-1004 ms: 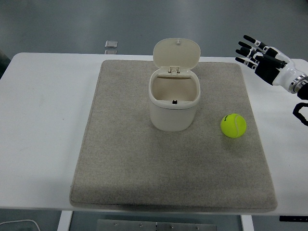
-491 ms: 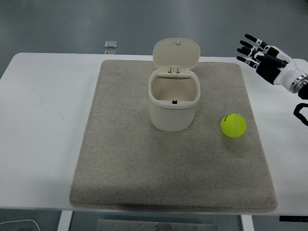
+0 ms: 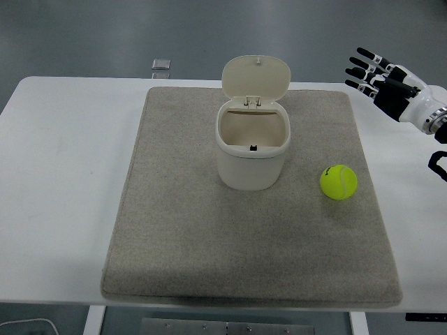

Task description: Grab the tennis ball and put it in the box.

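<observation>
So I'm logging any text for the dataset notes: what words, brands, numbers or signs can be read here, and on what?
None can be read.
tennis ball: a small dark mark on its left side, too small to read.
box: plain cream, lid up, no print visible; only a small dark notch at the front inner rim.
small grey object at the table's far edge: no legible marking.
right hand: no lettering legible.

You see the tennis ball [image 3: 339,181] lying right of the open-lidded box [image 3: 252,146], apart from it; the right hand [image 3: 385,82], fingers spread, hovers farther right.
</observation>
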Controlling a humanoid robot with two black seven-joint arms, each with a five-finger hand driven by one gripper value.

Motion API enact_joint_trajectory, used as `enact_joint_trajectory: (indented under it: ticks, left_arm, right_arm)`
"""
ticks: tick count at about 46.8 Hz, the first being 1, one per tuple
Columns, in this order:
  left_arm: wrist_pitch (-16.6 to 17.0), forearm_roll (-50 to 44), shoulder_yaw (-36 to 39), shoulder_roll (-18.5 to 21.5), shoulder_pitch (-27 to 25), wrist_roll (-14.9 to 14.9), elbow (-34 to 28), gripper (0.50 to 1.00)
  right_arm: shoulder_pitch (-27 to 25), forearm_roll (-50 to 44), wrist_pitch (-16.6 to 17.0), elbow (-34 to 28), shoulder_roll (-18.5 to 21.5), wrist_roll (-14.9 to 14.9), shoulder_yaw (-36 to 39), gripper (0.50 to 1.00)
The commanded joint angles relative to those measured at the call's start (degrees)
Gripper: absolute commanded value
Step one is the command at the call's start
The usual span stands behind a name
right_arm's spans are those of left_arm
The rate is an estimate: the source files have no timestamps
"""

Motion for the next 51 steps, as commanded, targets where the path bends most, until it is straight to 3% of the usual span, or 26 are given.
enact_joint_trajectory:
  ticks: [1,17,27,41,51]
  left_arm:
    - [0.0,0.0,-0.1,0.0,0.0,0.0,0.0,0.992]
    - [0.0,0.0,0.0,0.0,0.0,0.0,0.0,0.992]
    - [0.0,0.0,0.0,0.0,0.0,0.0,0.0,0.992]
    - [0.0,0.0,0.0,0.0,0.0,0.0,0.0,0.992]
    - [0.0,0.0,0.0,0.0,0.0,0.0,0.0,0.992]
  right_arm:
    - [0.2,-0.1,0.0,0.0,0.0,0.0,0.0,0.913]
    - [0.5,-0.4,0.1,0.0,-0.7,-0.1,-0.1,0.911]
    - [0.5,-6.6,0.2,0.8,-2.5,0.0,0.4,0.909]
    - [1.4,-14.7,5.2,2.9,-7.1,2.0,-0.3,0.907]
    - [1.0,-15.3,9.4,4.6,-10.2,2.4,-0.4,0.901]
